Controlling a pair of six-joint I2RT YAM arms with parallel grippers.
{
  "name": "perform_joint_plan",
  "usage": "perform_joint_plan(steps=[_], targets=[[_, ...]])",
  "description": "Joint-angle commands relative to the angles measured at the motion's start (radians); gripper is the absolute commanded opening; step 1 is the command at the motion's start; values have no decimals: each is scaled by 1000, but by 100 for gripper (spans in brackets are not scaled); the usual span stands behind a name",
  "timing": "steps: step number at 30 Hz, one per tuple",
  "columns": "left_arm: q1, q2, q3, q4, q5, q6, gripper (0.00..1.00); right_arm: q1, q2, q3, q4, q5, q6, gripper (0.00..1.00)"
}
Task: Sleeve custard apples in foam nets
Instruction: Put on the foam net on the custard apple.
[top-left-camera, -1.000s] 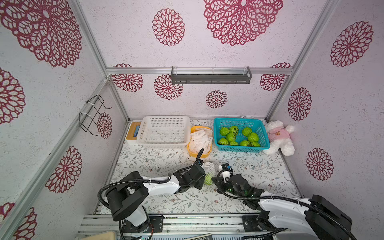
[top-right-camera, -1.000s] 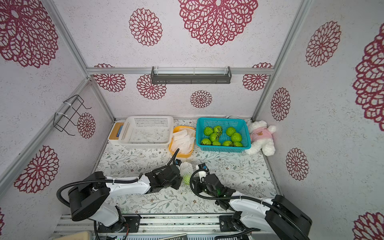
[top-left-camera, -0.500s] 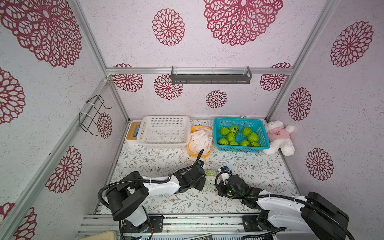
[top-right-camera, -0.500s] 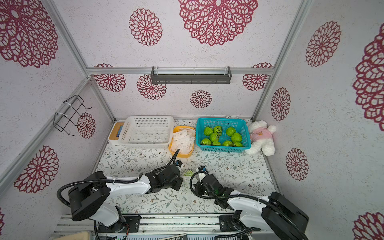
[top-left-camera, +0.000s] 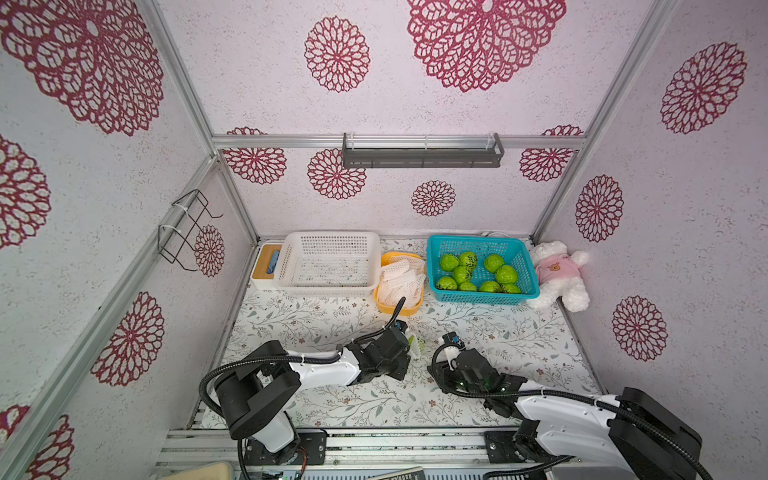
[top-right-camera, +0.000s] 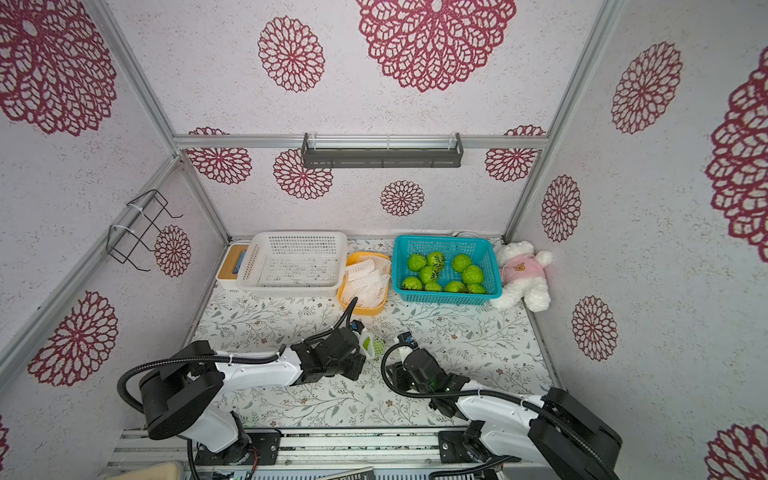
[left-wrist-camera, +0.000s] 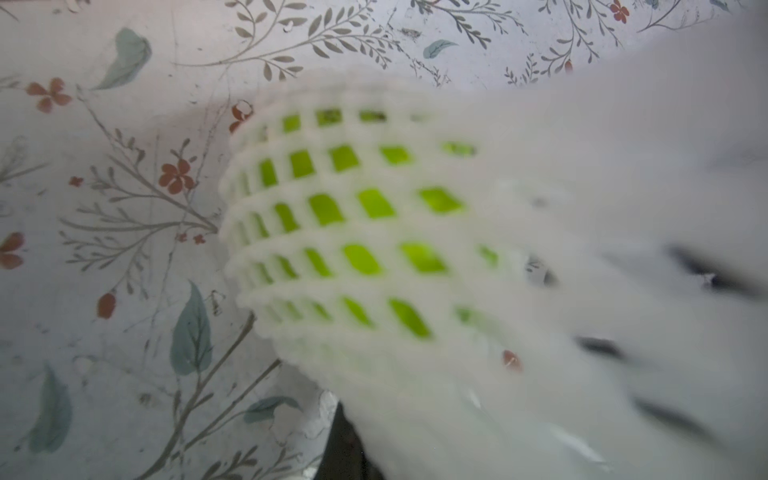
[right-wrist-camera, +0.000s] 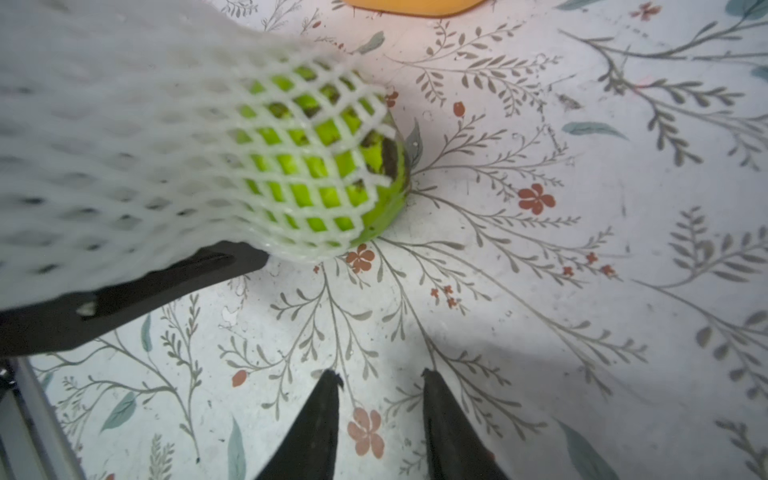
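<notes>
My left gripper (top-left-camera: 409, 345) is shut on a white foam net (right-wrist-camera: 166, 137) near the middle of the table. A green custard apple (right-wrist-camera: 384, 199) sits inside the net, its dark-blotched end poking out of the mouth against the floral cloth. In the left wrist view the foam net (left-wrist-camera: 374, 282) fills the middle and right of the frame, with green of the custard apple (left-wrist-camera: 370, 203) showing through its holes. Both top views show the sleeved custard apple (top-right-camera: 376, 345). My right gripper (right-wrist-camera: 380, 376) stands open and empty, a short way back from the fruit.
A blue basket (top-left-camera: 482, 297) at the back holds several bare custard apples (top-left-camera: 505, 273). A yellow tray (top-left-camera: 409, 309) of spare foam nets (top-left-camera: 399, 276) stands beside it. Further along are a white perforated basket (top-left-camera: 328, 286), a wooden-lidded box (top-left-camera: 266, 266) and a teddy bear (top-left-camera: 557, 274).
My right gripper has opened and drawn back from the net's mouth toward the table's front. The left gripper keeps hold of the net, which has sunk lower over the fruit.
</notes>
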Motion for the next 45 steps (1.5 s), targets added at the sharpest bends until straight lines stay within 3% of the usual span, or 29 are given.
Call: perform_joint_plan(steps=[1, 6, 9, 11, 15, 23, 29, 38, 45], targets=[[30, -10, 13, 0, 6, 16, 0, 0, -60, 30, -11, -4, -58, 41], [52, -1, 20, 6, 27, 30, 0, 0, -234, 9, -33, -42, -203, 49], [56, 1, 33, 0, 32, 35, 2, 0, -350, -8, -18, -24, -308, 66], [58, -1, 37, -7, 30, 40, 20, -1, -385, -17, 16, 22, -371, 73], [70, -19, 24, -12, 25, 44, 36, -2, -323, 14, 102, 65, -431, 79], [99, -93, -26, -12, 9, 48, 56, -4, -103, 120, 136, 39, -504, 82], [133, -128, -58, 9, 14, 64, 55, -12, 4, 176, 145, 34, -518, 83], [145, -92, -67, 62, 40, 62, 40, -35, 127, 262, 152, 18, -469, 83], [149, -84, -75, 77, 40, 60, 36, -54, 169, 271, 166, -28, -505, 83]])
